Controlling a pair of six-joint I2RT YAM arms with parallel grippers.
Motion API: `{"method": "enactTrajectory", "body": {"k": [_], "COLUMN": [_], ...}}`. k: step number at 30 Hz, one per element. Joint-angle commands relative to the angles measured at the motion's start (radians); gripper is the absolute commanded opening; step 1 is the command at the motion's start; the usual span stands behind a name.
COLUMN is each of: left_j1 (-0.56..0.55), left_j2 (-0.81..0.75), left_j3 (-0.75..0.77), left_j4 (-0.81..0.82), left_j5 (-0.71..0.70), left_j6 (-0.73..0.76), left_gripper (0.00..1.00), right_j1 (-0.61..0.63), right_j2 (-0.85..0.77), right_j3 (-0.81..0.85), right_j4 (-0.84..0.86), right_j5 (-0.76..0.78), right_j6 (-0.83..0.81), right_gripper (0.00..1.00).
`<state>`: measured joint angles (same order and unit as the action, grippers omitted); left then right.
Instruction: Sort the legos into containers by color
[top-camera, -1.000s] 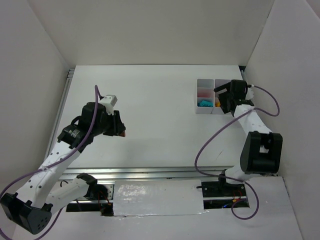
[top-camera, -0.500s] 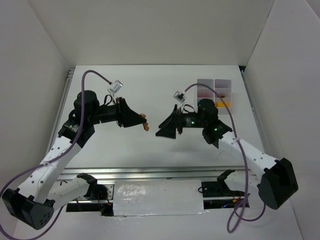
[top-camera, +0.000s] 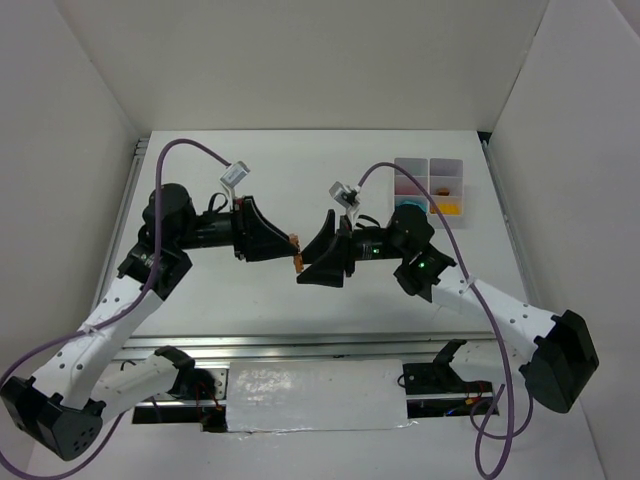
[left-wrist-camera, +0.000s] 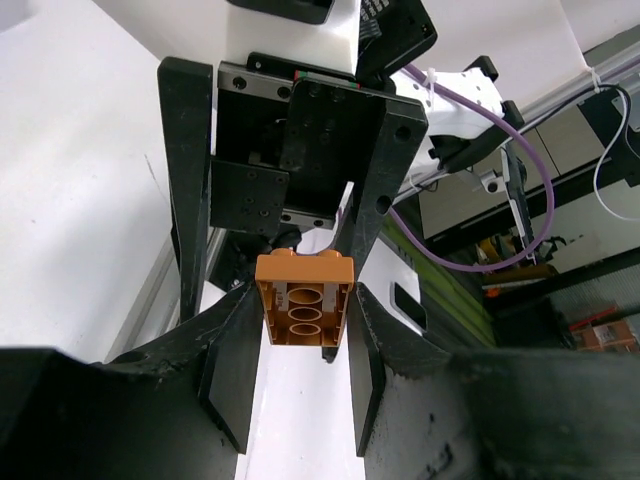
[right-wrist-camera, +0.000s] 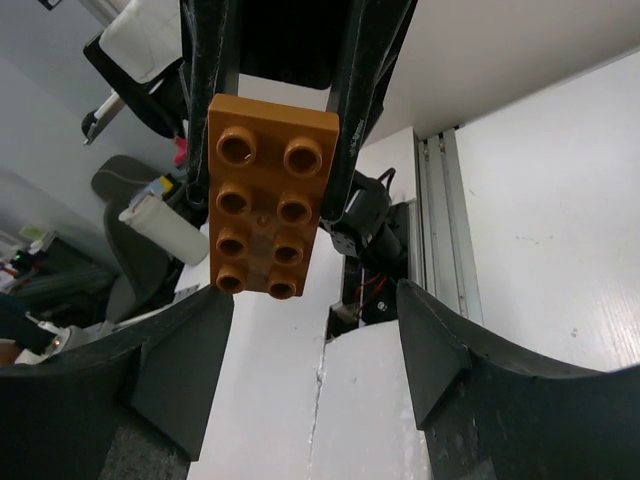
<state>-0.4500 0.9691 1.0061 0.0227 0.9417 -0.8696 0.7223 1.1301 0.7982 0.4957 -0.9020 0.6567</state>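
My left gripper (top-camera: 291, 250) is shut on a yellow-orange studded lego (top-camera: 296, 259) and holds it above the middle of the table. In the left wrist view the lego (left-wrist-camera: 303, 310) shows its hollow underside, pinched between my fingers (left-wrist-camera: 236, 372). My right gripper (top-camera: 311, 252) faces it from the right, open, tips nearly at the brick. From the right wrist the lego (right-wrist-camera: 268, 195) shows its studs just beyond my spread right gripper (right-wrist-camera: 312, 300), nothing between the fingers. The containers (top-camera: 429, 166) stand at the back right, holding cyan (top-camera: 410, 202) and yellow (top-camera: 450, 209) legos.
White walls close in on the left, back and right. A metal rail (top-camera: 136, 175) runs along the table's left edge. Purple cables (top-camera: 190, 148) loop above both arms. My right forearm (top-camera: 480, 300) crosses the table in front of the containers.
My right gripper left the containers and swung to the table's middle, then closed in on the brick. My left gripper carried the orange lego rightward to meet it.
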Motion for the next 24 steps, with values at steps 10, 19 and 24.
{"method": "enactTrajectory", "body": {"k": [10,19,24], "left_j1": [-0.019,-0.018,-0.019], "left_j2": [-0.027,-0.020,-0.029], "left_j3": [-0.006,-0.001,-0.012], "left_j4": [-0.001,-0.044,-0.030], "left_j5": [0.028,0.002,0.005], "left_j6": [0.076,0.112,0.096], "left_gripper": [0.00,0.00,0.00], "right_j1": [0.025,0.025,0.025], "right_j2": [0.020,-0.041,-0.035], "right_j3": [0.093,0.062,0.088], "right_j4": [0.127,0.101,0.078], "right_j5": [0.012,0.026,0.049], "right_j6": [0.064,0.038,0.031], "right_gripper": [0.62,0.64,0.44]}}
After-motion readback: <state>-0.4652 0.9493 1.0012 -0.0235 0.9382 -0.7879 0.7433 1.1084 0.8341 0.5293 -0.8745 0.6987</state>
